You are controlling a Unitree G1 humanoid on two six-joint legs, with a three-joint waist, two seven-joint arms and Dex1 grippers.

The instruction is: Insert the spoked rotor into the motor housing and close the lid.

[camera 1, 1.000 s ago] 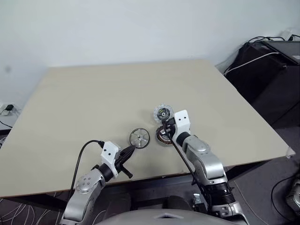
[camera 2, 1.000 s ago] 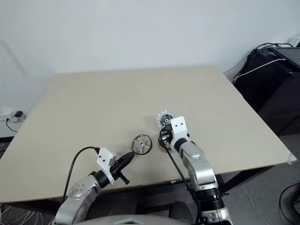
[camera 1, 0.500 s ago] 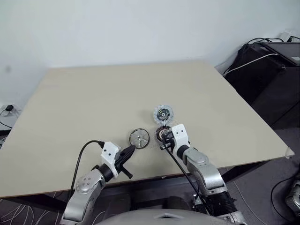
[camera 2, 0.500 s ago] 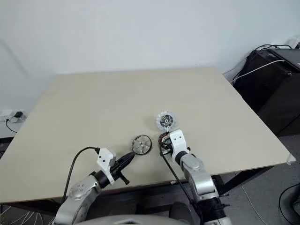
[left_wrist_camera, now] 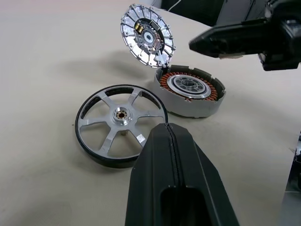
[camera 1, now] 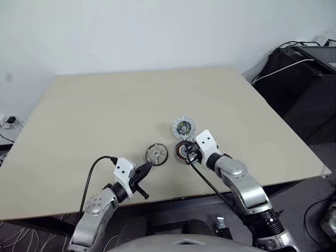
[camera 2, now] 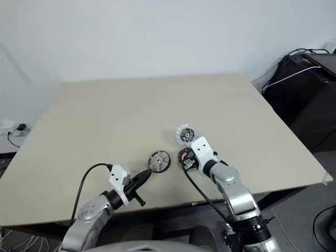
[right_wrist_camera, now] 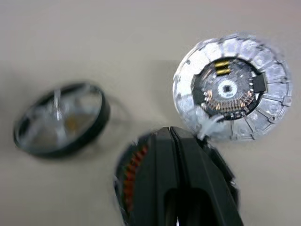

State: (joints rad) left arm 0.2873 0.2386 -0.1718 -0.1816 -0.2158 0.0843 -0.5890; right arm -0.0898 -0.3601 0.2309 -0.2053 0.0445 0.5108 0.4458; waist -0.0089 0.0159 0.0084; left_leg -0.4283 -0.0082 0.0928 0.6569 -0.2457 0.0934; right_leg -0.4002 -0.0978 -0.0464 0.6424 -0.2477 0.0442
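Head view: dark-rimmed, silver-spoked rotor disc (camera 1: 156, 154) flat on beige table (camera 1: 94, 115), uninserted | left wrist: closed left gripper (left_wrist_camera: 170, 136) empty, near rotor, likely staged for pickup | right wrist: closed right gripper (right_wrist_camera: 175, 136) over copper-wound round motor housing (right_wrist_camera: 129, 181); pale scalloped lid (right_wrist_camera: 230, 87) tipped open beside, leaving housing clear.

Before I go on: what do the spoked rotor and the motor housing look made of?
Spoked rotor: likely metal, matte silvery spokes and hub inside a dark, smooth rim that could be coated metal or plastic. Motor housing: pale grey shell, probably cast metal, holding reddish copper-looking windings around a shiny silvery centre.
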